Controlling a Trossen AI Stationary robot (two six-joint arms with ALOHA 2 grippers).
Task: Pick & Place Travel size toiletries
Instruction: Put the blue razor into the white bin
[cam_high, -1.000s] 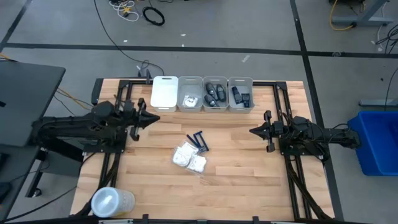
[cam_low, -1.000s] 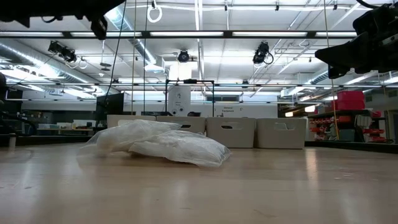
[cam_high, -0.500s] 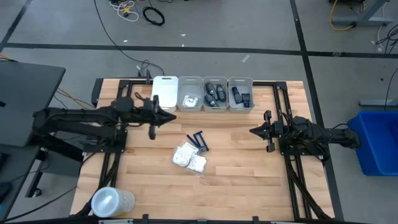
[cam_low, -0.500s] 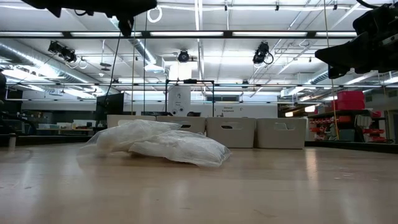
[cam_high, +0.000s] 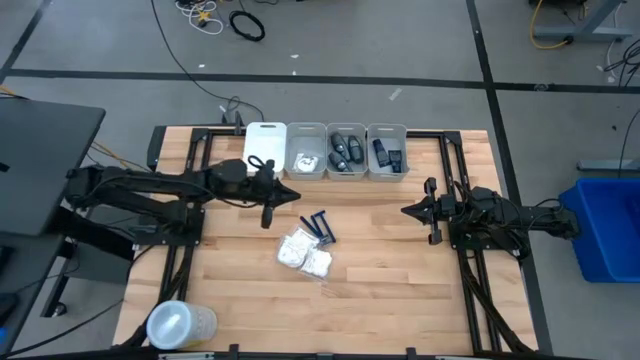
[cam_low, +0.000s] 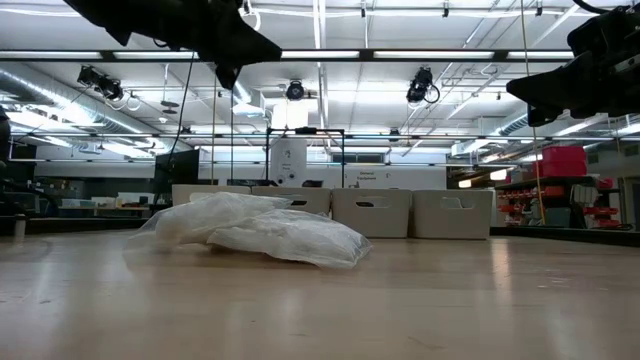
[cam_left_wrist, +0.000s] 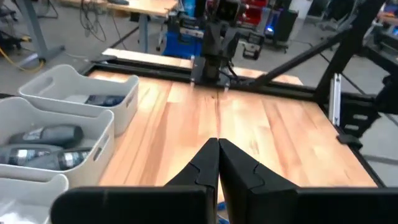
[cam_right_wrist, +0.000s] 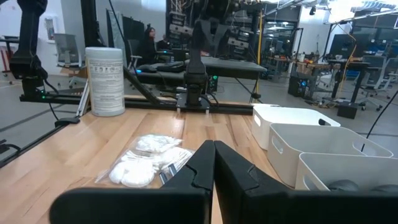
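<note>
In the high view, two dark blue razors lie mid-table, with white crinkly packets just nearer; the packets also show in the low view and the right wrist view. Small dark containers sit in two of the far-edge bins. My left gripper hovers shut above the table, just left of the razors and on their far side; its fingertips meet in the left wrist view. My right gripper waits shut, raised at the right.
A row of white bins, the leftmost empty, lines the far edge. A white round lidded tub stands at the near left corner. Bare wood lies between the items and the right arm.
My left arm has reached out from the table's left side toward the middle, bringing its shut gripper close to the razors. The razors, the packets and my right arm have stayed where they were.
</note>
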